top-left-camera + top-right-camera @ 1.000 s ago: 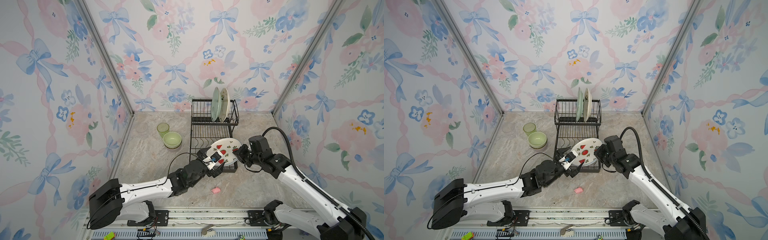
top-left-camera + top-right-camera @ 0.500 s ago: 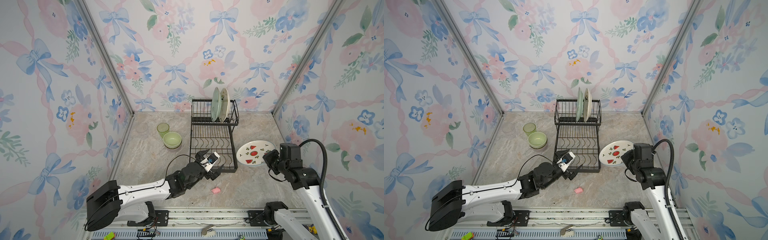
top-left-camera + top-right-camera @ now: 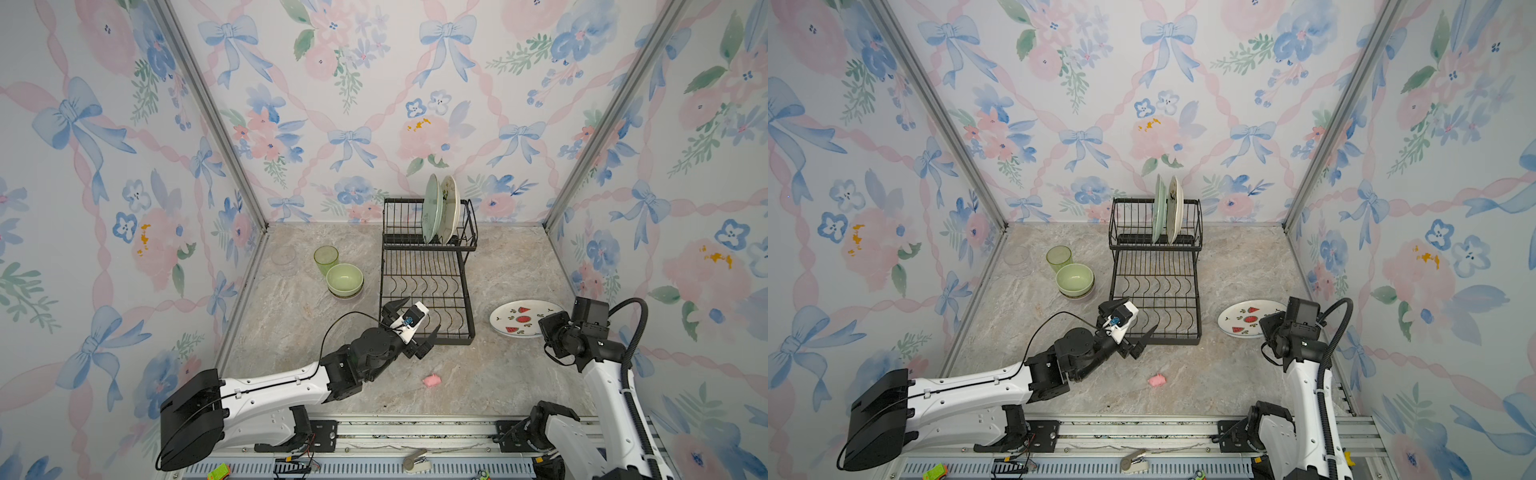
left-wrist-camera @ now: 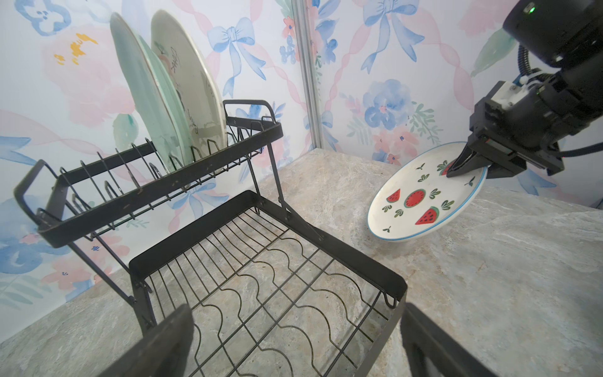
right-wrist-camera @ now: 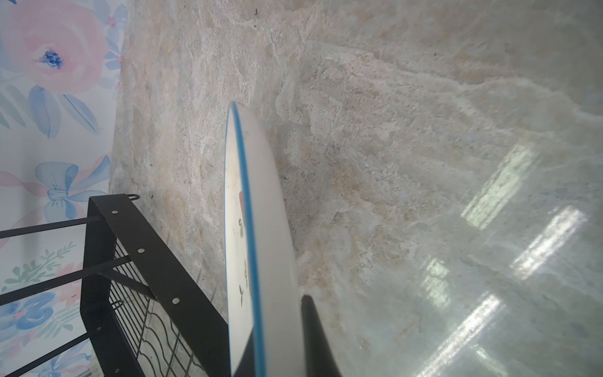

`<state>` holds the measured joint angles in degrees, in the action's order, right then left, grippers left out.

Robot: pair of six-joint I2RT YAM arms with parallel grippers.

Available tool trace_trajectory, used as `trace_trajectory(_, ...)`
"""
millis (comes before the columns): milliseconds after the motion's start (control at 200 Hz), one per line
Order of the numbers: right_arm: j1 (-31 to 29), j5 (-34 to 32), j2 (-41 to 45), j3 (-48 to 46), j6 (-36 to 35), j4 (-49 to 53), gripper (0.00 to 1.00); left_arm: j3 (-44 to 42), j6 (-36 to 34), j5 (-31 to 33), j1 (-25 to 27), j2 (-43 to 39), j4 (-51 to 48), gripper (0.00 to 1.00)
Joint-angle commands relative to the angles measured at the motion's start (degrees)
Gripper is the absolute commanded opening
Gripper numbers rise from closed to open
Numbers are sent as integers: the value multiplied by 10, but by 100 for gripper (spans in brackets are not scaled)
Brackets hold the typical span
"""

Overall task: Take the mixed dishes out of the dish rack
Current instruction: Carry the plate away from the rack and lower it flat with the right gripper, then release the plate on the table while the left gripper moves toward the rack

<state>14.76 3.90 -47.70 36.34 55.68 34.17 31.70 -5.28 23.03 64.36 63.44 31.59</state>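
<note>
Marble top (image 3: 519,257) | R claw (image 4: 456,171) grips plate (image 4: 421,202) rim, apart frm rack (image 4: 326,240) | L claw (image 4: 293,321) wide

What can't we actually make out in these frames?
Watermelon plate: right wrist view, blurred; table contact unclear.
Whatever sits under the green bowl: both top views, hidden by it.
Cream plate drawings: left wrist view, partly covered by the green plate.
Clear glass: top view, faint and small.
</note>
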Motion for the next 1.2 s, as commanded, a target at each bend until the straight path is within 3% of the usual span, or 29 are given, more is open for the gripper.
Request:
trace_trajectory(0, 6, -18, 23, -1, 5, -103, 0, -12, 6, 22, -1, -18, 18, 98)
trace_trajectory(330, 6, 24, -36, -18, -5, -124, 0, -15, 13, 31, -2, -19, 23, 98)
trace_trajectory(745, 6, 23, -84, -61, -13, -142, 0, -25, 21, 43, -3, -18, 39, 98)
trace_trajectory(990, 7, 21, -128, -81, -9, -147, 13, -28, 22, 51, -5, -19, 43, 98)
trace_trajectory(1195, 6, 6, -121, -87, -7, -149, 39, -32, 24, 59, -11, -21, 45, 98)
